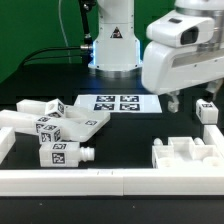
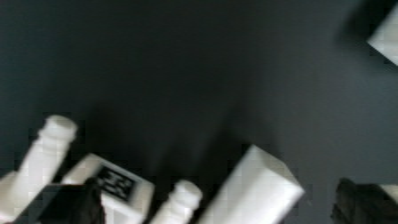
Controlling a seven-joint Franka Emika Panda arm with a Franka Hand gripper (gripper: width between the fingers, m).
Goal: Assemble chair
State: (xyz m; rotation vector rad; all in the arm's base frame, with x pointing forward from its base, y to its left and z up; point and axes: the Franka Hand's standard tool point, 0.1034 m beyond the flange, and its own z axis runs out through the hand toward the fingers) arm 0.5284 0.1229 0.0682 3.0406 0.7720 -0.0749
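at the exterior view's right, the claw gapes wide, holding nothing.

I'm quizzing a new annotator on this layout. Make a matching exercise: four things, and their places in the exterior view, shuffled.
Things
1 marker board
2 blocky chair part
3 pile of tagged chair parts
4 gripper

Places
A exterior view's left
B centre
C exterior view's upper right, raised
D exterior view's lower right

Pairs: 1-B, 2-D, 3-A, 4-C
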